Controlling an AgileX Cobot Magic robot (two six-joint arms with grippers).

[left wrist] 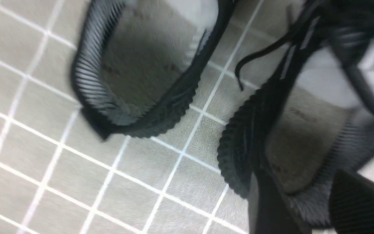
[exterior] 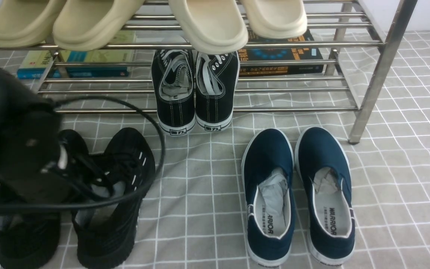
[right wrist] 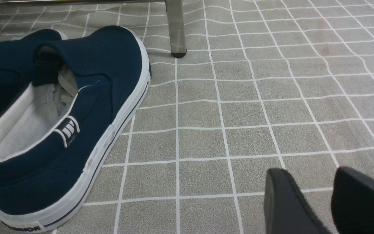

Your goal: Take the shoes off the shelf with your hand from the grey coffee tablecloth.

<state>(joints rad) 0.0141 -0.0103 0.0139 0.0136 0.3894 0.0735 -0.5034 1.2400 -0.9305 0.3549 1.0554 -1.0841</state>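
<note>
The shoes, a black knit mesh pair, stand on the grey coffee tablecloth at the front left, off the shelf. One shoe shows its white dashes; the other is partly hidden by my left arm. My left gripper hovers above the heel collar of one shoe, jaws apart; the second shoe lies beside it. In the front view the arm's blurred body hides that gripper's fingers. My right gripper hangs open over bare cloth, out of the front view.
Black canvas sneakers sit on the shelf's lower tier, beige slippers on the upper, and books lie underneath. Navy slip-ons stand on the cloth at right, near a shelf leg. A black cable loops over the mesh shoes.
</note>
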